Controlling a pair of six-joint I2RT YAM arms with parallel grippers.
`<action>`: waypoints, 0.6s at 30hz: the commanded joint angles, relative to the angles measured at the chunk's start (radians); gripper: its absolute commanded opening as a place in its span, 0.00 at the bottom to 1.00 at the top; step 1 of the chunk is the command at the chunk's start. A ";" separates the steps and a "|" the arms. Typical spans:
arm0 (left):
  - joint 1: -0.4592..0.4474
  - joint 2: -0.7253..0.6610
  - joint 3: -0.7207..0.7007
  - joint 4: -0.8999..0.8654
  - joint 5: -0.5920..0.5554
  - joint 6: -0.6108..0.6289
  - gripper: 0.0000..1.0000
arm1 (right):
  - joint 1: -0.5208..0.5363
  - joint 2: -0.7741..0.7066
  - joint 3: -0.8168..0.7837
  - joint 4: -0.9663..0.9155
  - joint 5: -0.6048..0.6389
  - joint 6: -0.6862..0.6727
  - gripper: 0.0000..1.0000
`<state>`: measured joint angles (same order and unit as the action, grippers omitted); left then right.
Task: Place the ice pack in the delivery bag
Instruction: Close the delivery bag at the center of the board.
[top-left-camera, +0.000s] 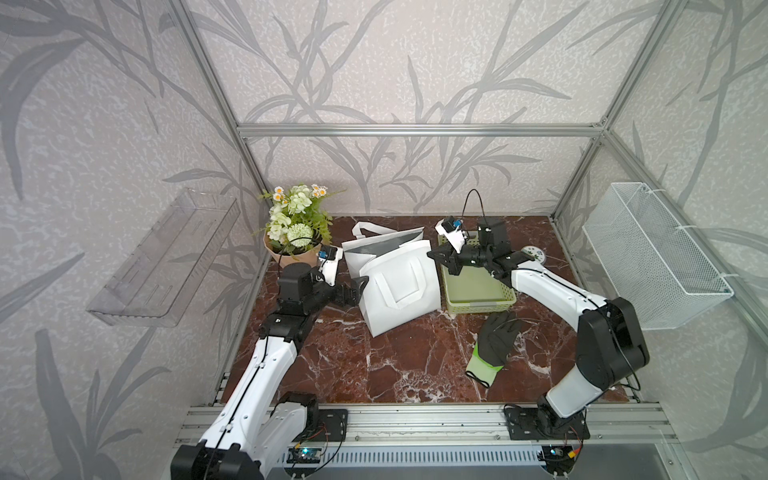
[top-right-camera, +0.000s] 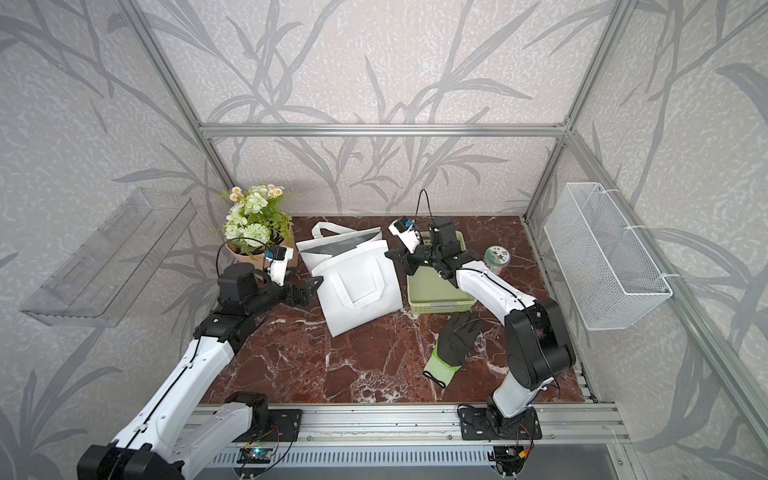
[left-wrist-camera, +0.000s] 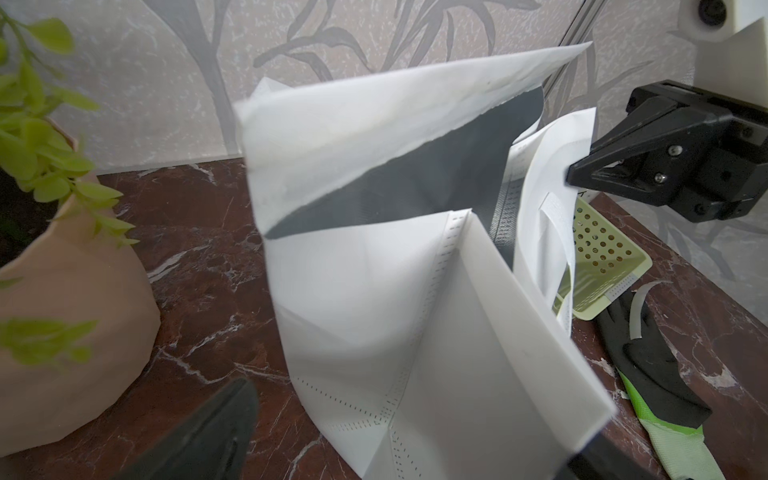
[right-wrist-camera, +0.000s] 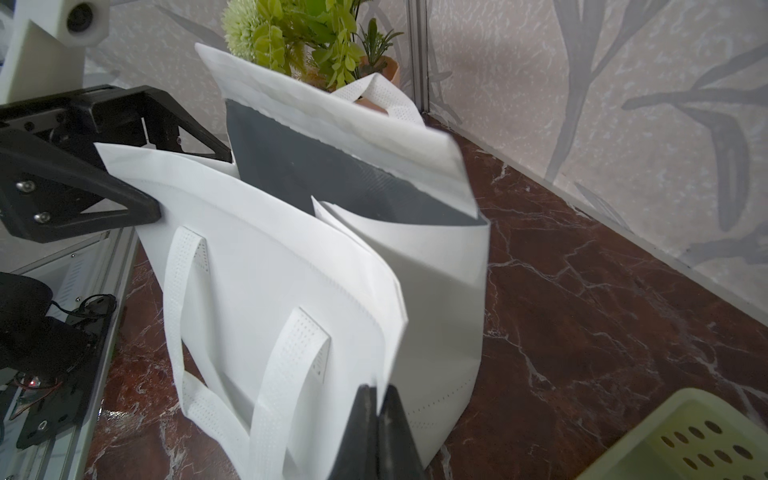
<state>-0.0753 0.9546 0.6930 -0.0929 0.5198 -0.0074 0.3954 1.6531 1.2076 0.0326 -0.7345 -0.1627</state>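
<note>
The delivery bag (top-left-camera: 395, 282) stands white and upright on the marble table, mouth open, with its dark silver lining (left-wrist-camera: 415, 183) showing. My right gripper (right-wrist-camera: 378, 399) is shut on the edge of the bag's front panel, seen in both top views at the bag's right upper corner (top-left-camera: 437, 255) (top-right-camera: 392, 255). My left gripper (left-wrist-camera: 407, 428) is open at the bag's left side, with the bag's lower end wall between its fingers (left-wrist-camera: 216, 432); a top view shows it there too (top-left-camera: 358, 286). The ice pack shows in no view.
A green perforated basket (top-left-camera: 478, 291) stands right of the bag, under my right arm. A black and green glove (top-left-camera: 492, 345) lies in front of it. A flower pot (top-left-camera: 291, 237) sits back left, a round tin (top-left-camera: 534, 253) back right. A wire basket (top-left-camera: 652, 257) hangs on the right wall.
</note>
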 joint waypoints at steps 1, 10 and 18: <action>0.031 0.037 0.034 0.074 0.052 0.040 1.00 | -0.002 0.021 0.025 -0.004 -0.006 0.001 0.00; 0.070 0.142 0.081 0.116 0.164 0.140 1.00 | -0.002 0.032 0.029 0.012 -0.010 0.009 0.00; 0.090 0.213 0.113 0.128 0.185 0.215 1.00 | -0.003 0.040 0.032 0.020 -0.016 0.011 0.00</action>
<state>-0.0017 1.1511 0.7719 0.0051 0.6926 0.1555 0.3954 1.6733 1.2144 0.0536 -0.7410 -0.1543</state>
